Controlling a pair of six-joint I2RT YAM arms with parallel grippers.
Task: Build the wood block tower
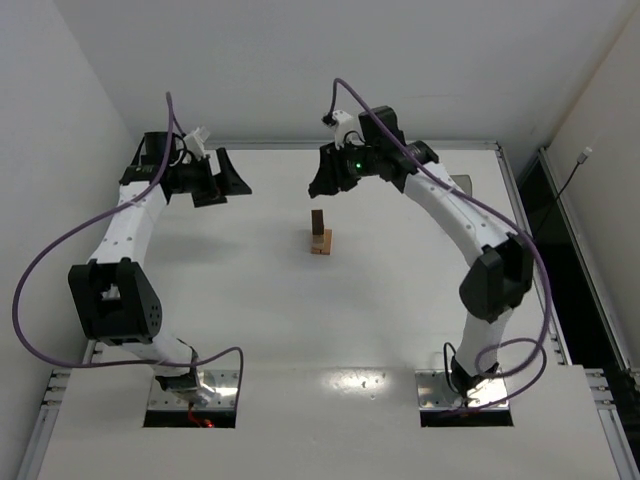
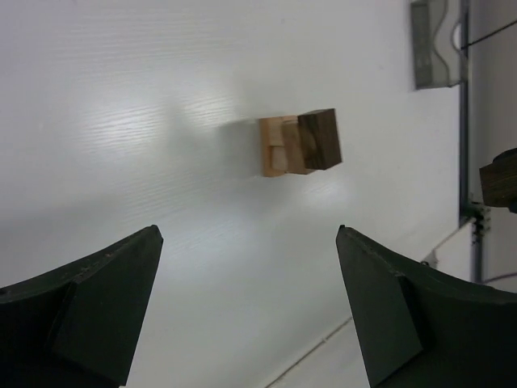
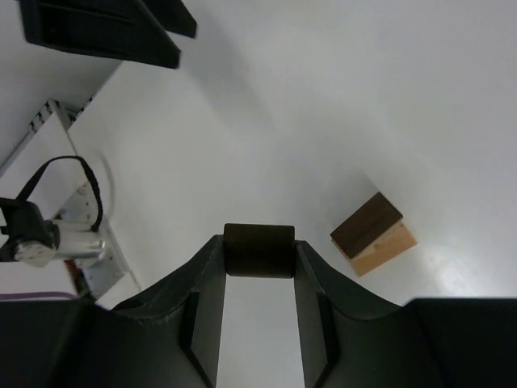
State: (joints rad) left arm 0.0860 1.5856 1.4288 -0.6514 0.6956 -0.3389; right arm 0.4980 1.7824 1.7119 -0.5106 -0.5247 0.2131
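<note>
The wood block tower [image 1: 320,234] stands mid-table: a light tan base with a dark brown block upright on it. It also shows in the left wrist view [image 2: 299,145] and the right wrist view [image 3: 371,234]. My right gripper [image 1: 322,182] hangs above and behind the tower, shut on a dark brown block [image 3: 258,250] held between its fingertips. That block's end shows at the right edge of the left wrist view [image 2: 501,179]. My left gripper [image 1: 222,180] is open and empty, raised to the left of the tower, jaws wide apart [image 2: 249,242].
A grey bracket [image 2: 436,44] sits at the table's far right edge [image 1: 462,183]. The table's raised rim [image 1: 520,200] runs along the right side. The left arm's gripper shows at the top left of the right wrist view [image 3: 105,28].
</note>
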